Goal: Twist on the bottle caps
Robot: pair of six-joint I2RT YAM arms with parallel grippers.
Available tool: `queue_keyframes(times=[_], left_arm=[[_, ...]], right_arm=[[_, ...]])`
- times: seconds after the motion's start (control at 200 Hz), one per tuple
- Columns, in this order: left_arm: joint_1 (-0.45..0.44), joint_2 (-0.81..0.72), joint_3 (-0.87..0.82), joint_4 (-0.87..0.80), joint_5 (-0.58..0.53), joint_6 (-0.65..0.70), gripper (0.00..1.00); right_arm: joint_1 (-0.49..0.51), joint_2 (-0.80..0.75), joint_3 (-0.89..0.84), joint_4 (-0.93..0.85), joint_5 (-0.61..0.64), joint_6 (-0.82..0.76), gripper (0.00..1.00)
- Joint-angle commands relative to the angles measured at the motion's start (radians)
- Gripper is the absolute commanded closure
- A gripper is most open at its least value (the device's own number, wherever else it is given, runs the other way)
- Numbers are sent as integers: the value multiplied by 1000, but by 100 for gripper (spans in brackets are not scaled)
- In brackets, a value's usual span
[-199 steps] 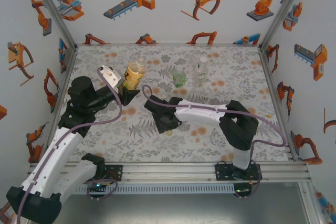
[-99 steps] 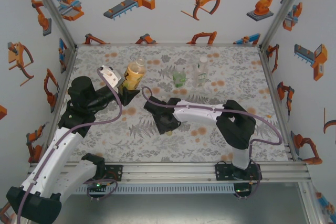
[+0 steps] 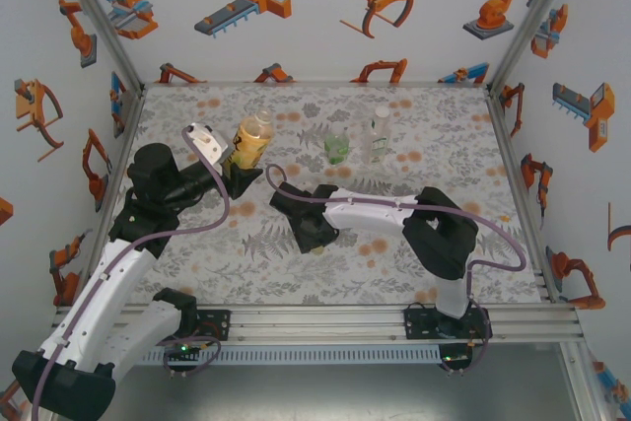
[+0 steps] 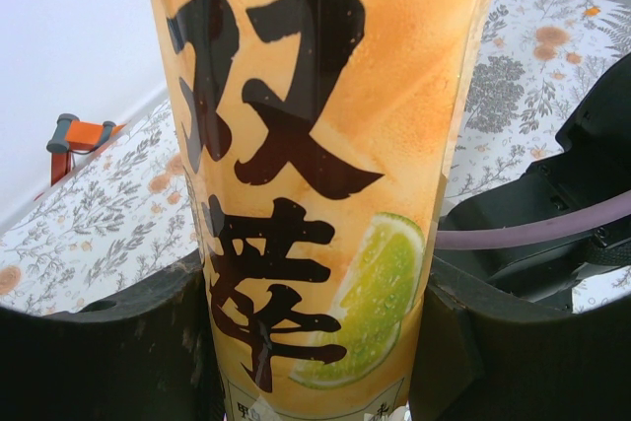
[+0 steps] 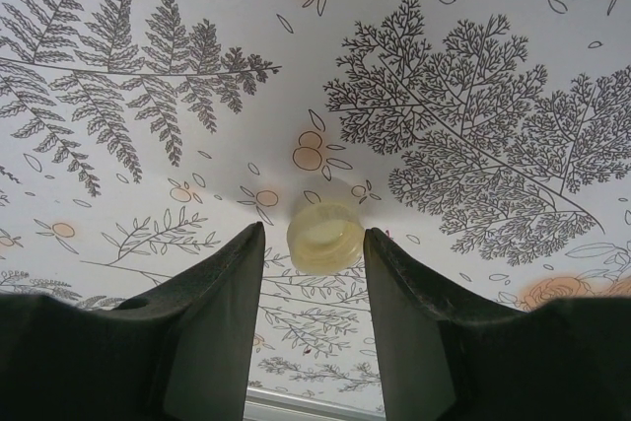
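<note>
Motion over the last second is slight. Left arm (image 3: 118, 273): no shift we can see. The left fingers (image 4: 118, 342) stay clamped on either side of the amber bottle (image 4: 315, 145), low on its yellow label, holding it tilted in the air, well above the desk (image 3: 227, 244), at left. Its neck looks uncapped from above, though it is small there. Middle: the right fingers (image 5: 197, 342) point down at the desk, parted, with the pale yellow cap (image 5: 325, 236) lying between their tips. The cap sits close to the finger on the right of the wrist view, with a sliver of desk showing on its other side, so we read them as straddling it, not yet squeezing. Their gap looks unchanged. Further right and farther back, the squat green bottle (image 3: 337, 149) and slim colourless bottle (image 3: 378, 135) stand near each other, untouched, where they were. Whether they carry caps is too small to tell. Right side has the one real change: the right arm (image 3: 439, 234) elbow has slid a little left, while the wrist has stayed over the cap. We judge that as lining up the pick. The cap is not lifted and the bottle is braced and waiting, so screwing hasn't begun. Next comes a close on the cap, then a carry over to the amber bottle's neck.
</note>
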Motion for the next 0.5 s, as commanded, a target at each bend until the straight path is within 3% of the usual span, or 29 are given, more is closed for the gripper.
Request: queue_keyframes(times=[0.0, 0.28, 0.496], left_arm=[[2, -8, 2, 18, 20, -6, 95], [2, -9, -1, 21, 20, -7, 95], [2, -8, 0, 21, 21, -10, 95]], right_arm=[[10, 16, -5, -10, 0, -6, 56], [11, 24, -28, 36, -34, 14, 57], [10, 24, -43, 60, -57, 27, 65]])
